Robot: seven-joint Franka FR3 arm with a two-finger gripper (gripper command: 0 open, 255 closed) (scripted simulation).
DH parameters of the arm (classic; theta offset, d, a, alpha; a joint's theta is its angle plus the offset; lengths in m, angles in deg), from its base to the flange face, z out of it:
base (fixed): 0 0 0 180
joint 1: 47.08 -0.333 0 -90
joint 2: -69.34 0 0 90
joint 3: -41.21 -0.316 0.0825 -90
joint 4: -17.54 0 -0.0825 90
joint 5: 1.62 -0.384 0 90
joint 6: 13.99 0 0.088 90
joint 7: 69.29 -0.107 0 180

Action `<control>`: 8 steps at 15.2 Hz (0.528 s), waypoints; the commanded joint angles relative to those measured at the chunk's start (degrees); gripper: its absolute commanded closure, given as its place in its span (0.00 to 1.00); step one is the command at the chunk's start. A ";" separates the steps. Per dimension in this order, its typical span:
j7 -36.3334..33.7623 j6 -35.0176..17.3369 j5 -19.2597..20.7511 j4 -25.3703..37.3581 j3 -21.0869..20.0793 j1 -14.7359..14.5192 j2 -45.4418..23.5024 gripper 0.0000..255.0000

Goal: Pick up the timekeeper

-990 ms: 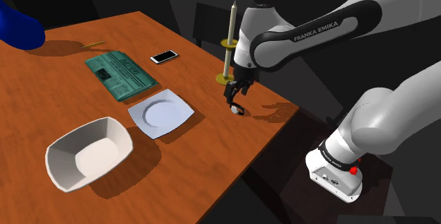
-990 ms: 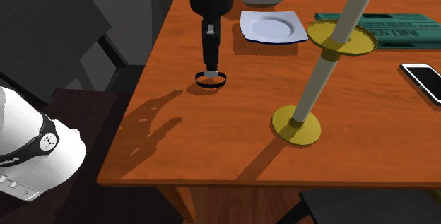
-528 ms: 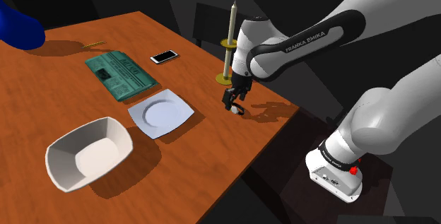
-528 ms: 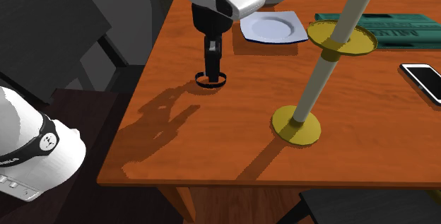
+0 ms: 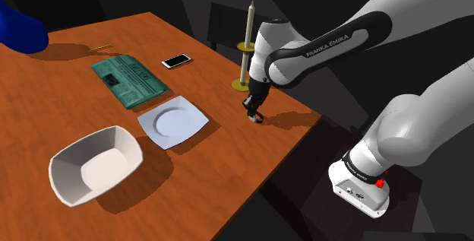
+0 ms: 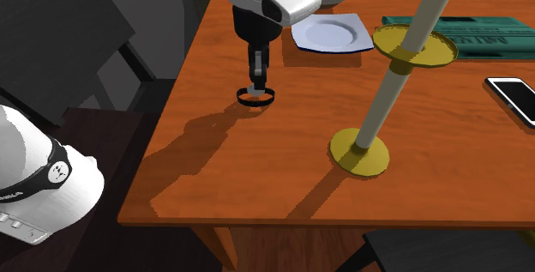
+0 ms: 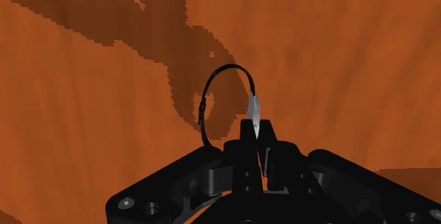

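The brown surface [image 5: 61, 80] holds a tall candle stand [image 6: 387, 86]. The white arm [image 5: 327, 38] reaches down beside the candle stand. Its black tool [image 6: 257, 87] is pinched tight on the watch [image 7: 253, 108], gripping its silver part. The watch is near the candle stand, right at the tool's tips, curled in a black loop.

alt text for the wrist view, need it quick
An all-black two-finger gripper pinches the pale face of a thin black-banded wristwatch lying on an orange-brown wooden table. The arm's dark shadow falls across the wood.
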 commanded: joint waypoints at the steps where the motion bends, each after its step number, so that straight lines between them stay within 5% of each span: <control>1: 0.00 0.00 -0.01 -0.01 -0.01 -0.01 -0.01 1.00; 8: -0.29 4.50 0.16 1.68 0.33 0.05 2.82 1.00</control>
